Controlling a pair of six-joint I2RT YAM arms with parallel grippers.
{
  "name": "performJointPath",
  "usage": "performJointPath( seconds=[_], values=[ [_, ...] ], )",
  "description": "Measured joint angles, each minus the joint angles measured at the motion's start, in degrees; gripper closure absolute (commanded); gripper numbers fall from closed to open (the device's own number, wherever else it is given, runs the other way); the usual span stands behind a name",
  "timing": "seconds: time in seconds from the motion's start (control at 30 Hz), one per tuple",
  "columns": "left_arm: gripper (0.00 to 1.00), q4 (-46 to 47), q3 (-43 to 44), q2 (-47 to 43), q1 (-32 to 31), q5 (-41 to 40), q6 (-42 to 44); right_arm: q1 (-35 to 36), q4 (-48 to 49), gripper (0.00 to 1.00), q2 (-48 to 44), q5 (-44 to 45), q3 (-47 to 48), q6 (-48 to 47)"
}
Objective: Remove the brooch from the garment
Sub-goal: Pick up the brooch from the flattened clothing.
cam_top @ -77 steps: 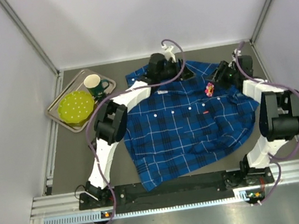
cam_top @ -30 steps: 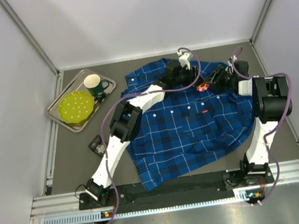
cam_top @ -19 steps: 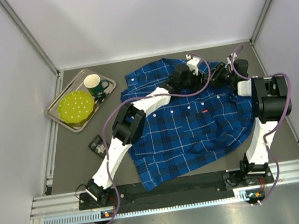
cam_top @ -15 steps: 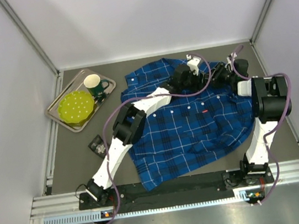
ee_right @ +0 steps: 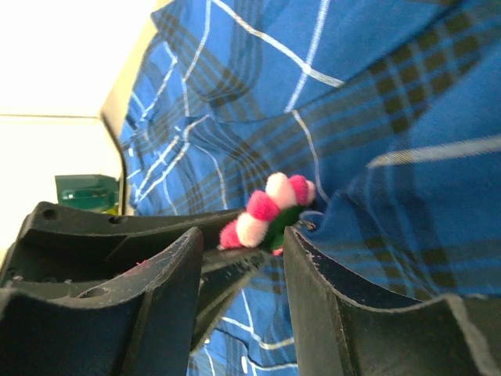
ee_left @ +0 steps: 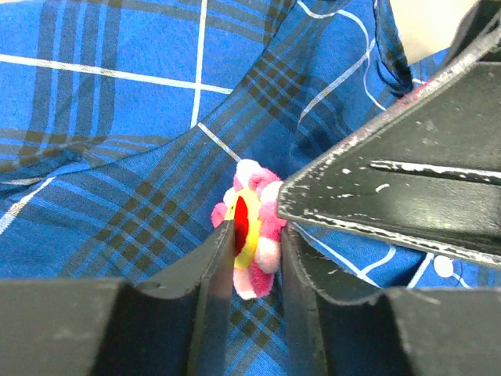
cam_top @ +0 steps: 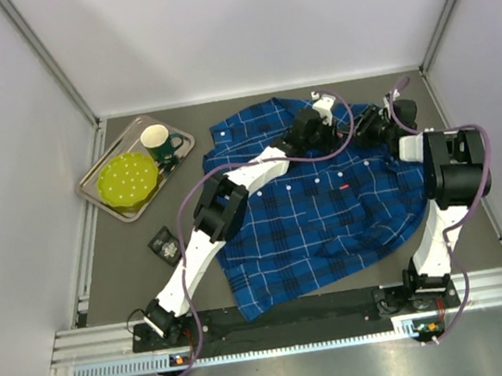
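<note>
Standing next to the rig, here's what I see. The shirt (cam_top: 328,205) is spread flat on the table (cam_top: 133,279), collar at the right, hem at the left. Both arms reach over it and meet at its far right part, a bit left of the collar.

The brooch (ee_left: 249,235) is right there, a fuzzy pink and white flower with a yellow and red middle, sitting on the plaid. From overhead you can't see it at all because the grippers hide it.

The left gripper (ee_left: 255,229) is clenched on the brooch, one finger pressed on each side of the flower. The right gripper (ee_right: 244,239) comes in from the other side with its jaws apart and nothing pinched between them. One of its fingers sits right up against the edge of the flower, and the fabric bunches up beside it.

Over on the far left there's a metal tray (cam_top: 100,196) with a green plate (cam_top: 128,179) and a green mug (cam_top: 159,143). A small black thing (cam_top: 163,244) lies on the table left of the shirt; can't tell what it is.
</note>
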Motion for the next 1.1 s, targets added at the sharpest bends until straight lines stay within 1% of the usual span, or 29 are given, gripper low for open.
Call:
performJointPath(
  seconds=[0.07,0.1,0.13,0.2,0.23,0.27,0.4,0.57,0.8,1.0,1.1],
  values=[
    [0.75,0.2,0.0,0.0,0.0,-0.3,0.0,-0.3,-2.3,0.55,-1.4,2.5,-0.5,-0.8],
    [0.84,0.5,0.0,0.0,0.0,-0.4,-0.1,-0.3,-3.3,0.57,-2.0,3.6,-0.7,-1.2],
    [0.88,0.8,-0.1,0.0,0.0,-0.5,-0.2,-0.3,-4.0,0.59,-2.4,4.4,-0.8,-1.5],
    [0.92,1.9,-0.6,0.0,0.0,-0.6,-0.7,-0.4,-4.7,0.63,-2.9,5.8,-0.7,-1.9],
    [0.98,2.4,-1.0,0.0,0.0,-0.6,-0.8,-0.4,-5.0,0.63,-3.0,6.5,-0.7,-2.0],
    [1.00,2.8,-1.2,0.0,0.0,-0.6,-1.0,-0.4,-5.6,0.63,-3.0,7.1,-0.7,-2.2],
    [1.00,4.7,-2.3,0.0,0.0,-0.7,-1.3,-0.4,-8.0,0.62,-3.0,9.3,-0.7,-3.1],
    [1.00,10.2,-6.0,-0.7,-0.8,-2.8,-0.7,-0.4,-12.1,0.60,-3.0,13.6,-0.5,-5.9],
    [1.00,12.8,-7.1,-0.8,-3.5,-9.3,4.9,-0.4,-14.8,0.59,-3.0,16.2,1.7,-7.4],
    [1.00,16.6,-10.0,-1.4,-5.7,-14.7,9.9,-0.4,-15.3,0.55,-2.9,17.1,2.3,-7.4],
    [1.00,19.1,-12.1,-2.0,-6.4,-16.3,11.4,-0.4,-15.6,0.58,-2.8,17.9,2.5,-7.4]
  ],
)
